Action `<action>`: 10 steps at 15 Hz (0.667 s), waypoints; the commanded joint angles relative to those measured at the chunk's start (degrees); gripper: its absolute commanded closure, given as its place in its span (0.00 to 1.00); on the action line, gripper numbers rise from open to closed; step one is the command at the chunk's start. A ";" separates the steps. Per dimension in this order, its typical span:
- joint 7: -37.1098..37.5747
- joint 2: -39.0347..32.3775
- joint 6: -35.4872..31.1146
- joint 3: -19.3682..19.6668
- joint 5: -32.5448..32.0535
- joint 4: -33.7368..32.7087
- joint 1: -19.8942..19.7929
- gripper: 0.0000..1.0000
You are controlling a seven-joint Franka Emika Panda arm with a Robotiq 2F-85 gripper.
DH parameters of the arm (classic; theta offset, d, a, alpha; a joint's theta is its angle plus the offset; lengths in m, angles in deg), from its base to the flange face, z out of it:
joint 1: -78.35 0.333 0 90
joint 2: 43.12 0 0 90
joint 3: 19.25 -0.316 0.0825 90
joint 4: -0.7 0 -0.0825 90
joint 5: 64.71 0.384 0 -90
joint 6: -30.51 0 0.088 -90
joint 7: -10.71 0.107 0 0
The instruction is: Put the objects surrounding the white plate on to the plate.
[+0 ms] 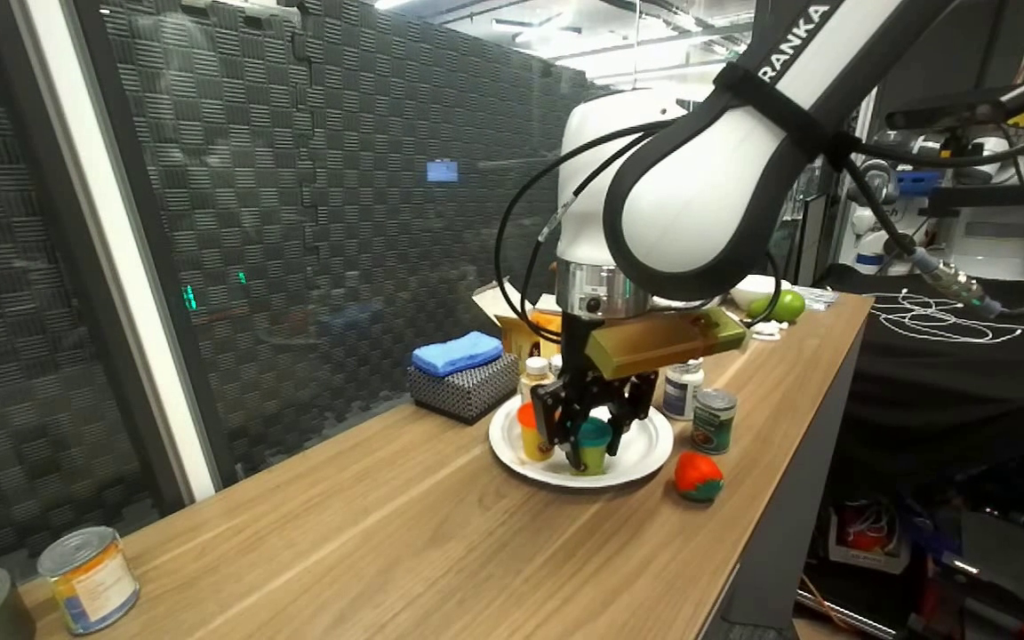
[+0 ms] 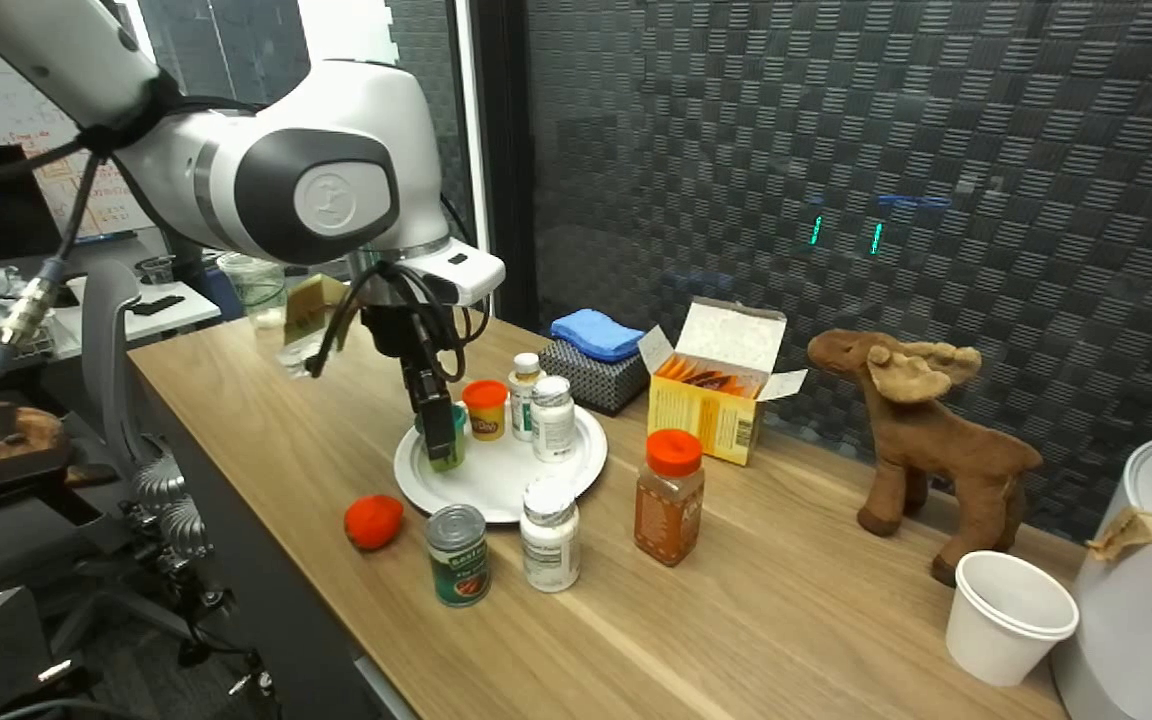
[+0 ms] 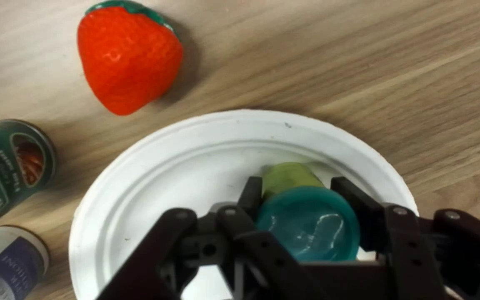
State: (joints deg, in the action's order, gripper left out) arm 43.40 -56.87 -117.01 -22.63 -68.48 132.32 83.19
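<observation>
1. Teal-lidded green tub [image 3: 308,223]: located between the jaws, inside the rim of the white plate [image 3: 152,196]; its base appears to rest on the plate surface.
2. Gripper [image 3: 296,185]: jaws clamped on this tub from opposite sides. Placement is judged nearly complete; release is not yet done.
3. Just beside the jaws, on the plate: orange-lidded Play-Doh tub [image 2: 485,425]. Past it, also on the plate: white-capped amber bottle [image 2: 523,397] and white pill bottle [image 2: 553,425]. Judged done.
4. Outside the jaws, off the plate but near its rim, on the wooden tabletop [image 2: 786,560]: toy strawberry [image 3: 129,58], green-labelled can [image 3: 11,166], purple-labelled pill bottle [image 3: 8,262]. Judged left to load.
5. Farther from the jaws, off the plate: red-capped seasoning jar [image 2: 669,505]. Judged left to load, if it counts as surrounding.
</observation>
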 commanded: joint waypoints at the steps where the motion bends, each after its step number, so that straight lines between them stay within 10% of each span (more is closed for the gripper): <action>1: -0.78 -0.25 0.46 1.15 0.89 -0.64 1.72 0.60; 2: -0.43 -0.04 0.11 1.36 0.59 -0.33 1.90 0.27; 10: 4.17 8.30 -9.02 2.07 -0.98 9.20 4.06 0.00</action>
State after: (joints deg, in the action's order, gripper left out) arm 44.12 -54.45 -121.03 -21.50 -68.47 134.93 85.16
